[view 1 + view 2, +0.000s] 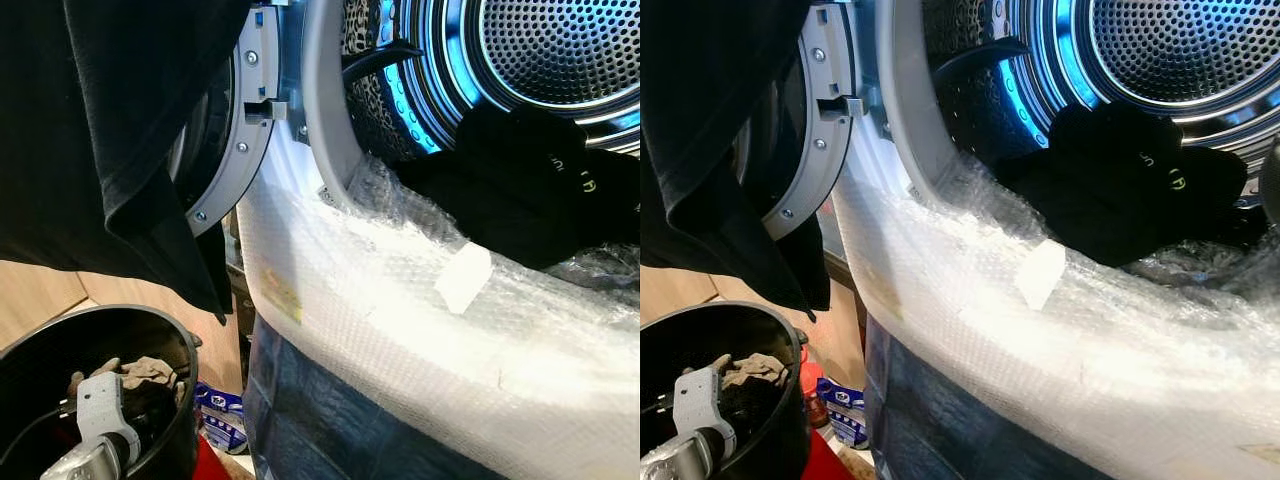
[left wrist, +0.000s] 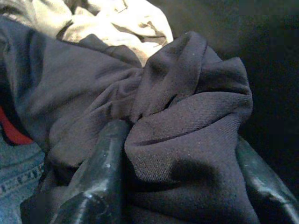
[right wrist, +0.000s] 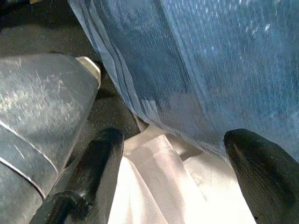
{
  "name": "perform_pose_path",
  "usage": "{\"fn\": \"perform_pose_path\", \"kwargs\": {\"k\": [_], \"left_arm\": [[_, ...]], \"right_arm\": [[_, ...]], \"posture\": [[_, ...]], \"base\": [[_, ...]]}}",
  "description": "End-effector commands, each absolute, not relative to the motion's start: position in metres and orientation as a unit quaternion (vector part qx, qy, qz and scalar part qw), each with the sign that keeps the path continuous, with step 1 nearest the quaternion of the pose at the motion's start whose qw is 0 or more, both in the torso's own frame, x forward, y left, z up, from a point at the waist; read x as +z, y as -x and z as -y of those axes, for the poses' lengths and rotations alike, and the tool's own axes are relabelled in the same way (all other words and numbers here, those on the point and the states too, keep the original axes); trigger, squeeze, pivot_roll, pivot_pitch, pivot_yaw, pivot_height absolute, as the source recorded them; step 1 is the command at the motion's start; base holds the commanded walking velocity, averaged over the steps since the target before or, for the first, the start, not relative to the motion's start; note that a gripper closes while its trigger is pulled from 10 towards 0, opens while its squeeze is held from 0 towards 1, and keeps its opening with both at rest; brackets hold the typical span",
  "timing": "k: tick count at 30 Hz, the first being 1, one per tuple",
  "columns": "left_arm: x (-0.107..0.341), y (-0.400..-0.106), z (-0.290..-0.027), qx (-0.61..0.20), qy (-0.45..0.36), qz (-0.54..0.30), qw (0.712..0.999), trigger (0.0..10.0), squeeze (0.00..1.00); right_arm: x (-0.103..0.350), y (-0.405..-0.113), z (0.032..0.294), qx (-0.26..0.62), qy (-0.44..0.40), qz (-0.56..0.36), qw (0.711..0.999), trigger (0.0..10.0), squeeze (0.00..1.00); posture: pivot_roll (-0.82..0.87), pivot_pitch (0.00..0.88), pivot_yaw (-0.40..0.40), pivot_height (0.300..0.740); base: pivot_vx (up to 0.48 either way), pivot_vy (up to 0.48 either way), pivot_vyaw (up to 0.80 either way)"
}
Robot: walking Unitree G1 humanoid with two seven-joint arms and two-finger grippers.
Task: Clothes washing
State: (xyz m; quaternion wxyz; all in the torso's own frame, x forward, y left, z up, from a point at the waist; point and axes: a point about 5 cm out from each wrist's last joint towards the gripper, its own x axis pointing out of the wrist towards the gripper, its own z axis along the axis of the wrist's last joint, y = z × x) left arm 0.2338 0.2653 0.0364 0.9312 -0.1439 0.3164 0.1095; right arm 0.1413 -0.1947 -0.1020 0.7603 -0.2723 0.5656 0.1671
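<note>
The washer [image 1: 330,130] is open, and its drum [image 1: 560,50] glows blue inside. A black cloth [image 1: 530,185] lies in the mouth of the drum, partly over the rim. A metal wall full of holes shows deeper in, at the left side of the drum. The front of the washer is covered in bubble wrap [image 1: 420,320]. The door [image 1: 225,140] is swung out to the left. A big black shirt [image 1: 110,130] hangs in front of the door, at the top left.

Low on the left is a black basket [image 1: 170,345] with more clothes in it. The left arm [image 1: 100,420] reaches down into the basket. The left gripper [image 2: 180,172] is down in the clothes, its fingers [image 2: 100,177] open wide around a fold of dark cloth [image 2: 187,130]. A pale cloth [image 2: 117,23] lies behind it.

The right gripper [image 3: 173,172] hangs low by the wrapped washer front, with its fingers [image 3: 96,168] spread wide and nothing between them. Under it is something white [image 3: 159,186].
</note>
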Motion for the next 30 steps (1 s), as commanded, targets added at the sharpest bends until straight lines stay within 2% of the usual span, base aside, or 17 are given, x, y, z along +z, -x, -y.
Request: {"fn": "perform_pose_path", "kwargs": {"k": [1,11,20,30], "left_arm": [[0.031,-0.228,-0.260,0.107,0.146,-0.332,0.926,0.0,0.00],[0.043,-0.231,-0.267,0.120,0.129,-0.313,0.933,0.0,0.00],[0.065,-0.228,-0.280,0.170,0.124,-0.266,0.941,0.0,0.00],[0.088,-0.224,-0.278,0.132,0.099,-0.248,0.954,0.0,0.00]], "right_arm": [[-0.102,-0.143,0.192,0.171,0.273,-0.565,0.759,10.0,0.00],[-0.100,-0.150,0.189,0.171,0.270,-0.560,0.764,10.0,0.00],[-0.099,-0.153,0.187,0.169,0.265,-0.561,0.766,10.0,0.00],[-0.097,-0.157,0.189,0.165,0.264,-0.559,0.768,10.0,0.00]], "posture": [[0.03,0.000,-0.100,0.740],[0.04,0.000,-0.104,0.740],[0.05,0.000,-0.112,0.740],[0.05,0.000,-0.112,0.740]], "base": [[0.000,0.000,0.00],[0.000,0.000,0.00],[0.000,0.000,0.00],[0.000,0.000,0.00]]}}
